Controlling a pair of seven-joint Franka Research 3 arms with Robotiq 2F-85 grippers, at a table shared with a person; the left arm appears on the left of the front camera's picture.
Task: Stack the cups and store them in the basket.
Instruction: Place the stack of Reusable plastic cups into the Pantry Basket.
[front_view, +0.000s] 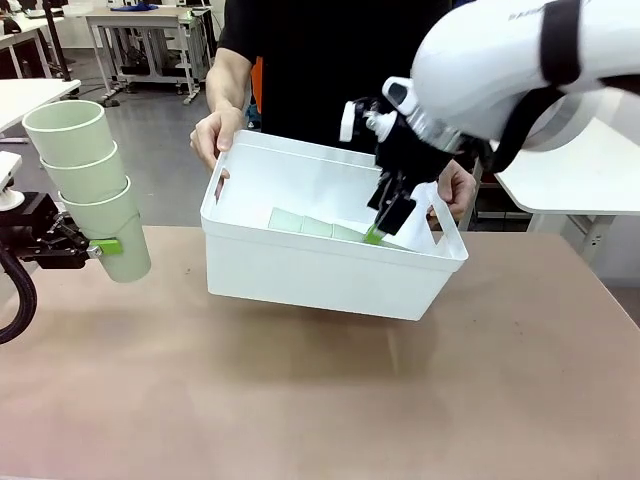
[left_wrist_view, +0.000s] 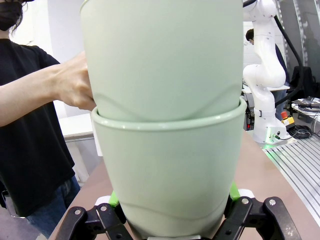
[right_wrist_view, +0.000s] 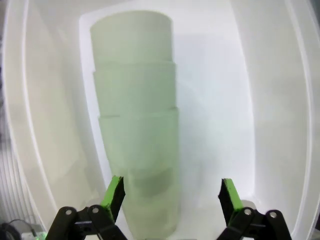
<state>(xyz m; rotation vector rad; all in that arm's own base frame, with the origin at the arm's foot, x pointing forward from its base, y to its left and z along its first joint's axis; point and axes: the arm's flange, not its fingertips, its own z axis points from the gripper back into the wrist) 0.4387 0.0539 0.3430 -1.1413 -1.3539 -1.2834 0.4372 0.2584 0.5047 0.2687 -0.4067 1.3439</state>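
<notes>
A stack of three pale green cups (front_view: 88, 175) stands upright at the far left, above the table. My left gripper (front_view: 105, 245) is shut on the lowest cup (left_wrist_view: 165, 180) of that stack. A person holds the white basket (front_view: 300, 275) tilted above the table's middle, one hand (front_view: 214, 135) on each short end. A second stack of cups (front_view: 312, 226) lies on its side on the basket's floor. My right gripper (front_view: 384, 224) reaches down into the basket and stands open (right_wrist_view: 172, 197). That lying stack (right_wrist_view: 136, 125) rests just beside its left finger (right_wrist_view: 114, 192).
The brown table (front_view: 320, 400) stretches bare in front of and below the basket. The person's other hand (front_view: 456, 190) grips the basket's right end. White tables (front_view: 590, 170) stand behind at the right and the left.
</notes>
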